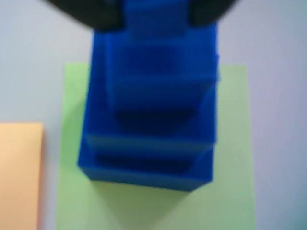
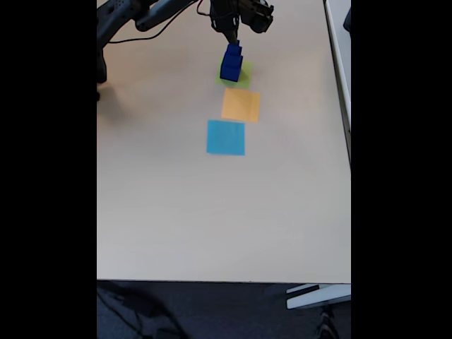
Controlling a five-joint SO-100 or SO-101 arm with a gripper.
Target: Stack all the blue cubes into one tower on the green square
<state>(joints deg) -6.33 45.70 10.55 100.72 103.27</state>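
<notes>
A tower (image 1: 148, 124) of dark-blue cubes stands on the green square (image 1: 230, 158), widest at the base and stepping narrower upward. The wrist view is blurred. At its top edge, my gripper (image 1: 154, 14) has a dark finger on each side of the topmost small blue cube (image 1: 153, 21), which rests on the pile. Both fingers lie against that cube's sides. In the fixed view the tower (image 2: 231, 63) sits at the far end of the table on the green square (image 2: 242, 79), with my gripper (image 2: 231, 41) directly above it.
An orange square (image 2: 241, 105) lies just in front of the green one, and a light-blue square (image 2: 226, 137) lies in front of that. The orange square (image 1: 19, 172) also shows at the left of the wrist view. The beige table (image 2: 212, 212) stretches wide toward the near edge.
</notes>
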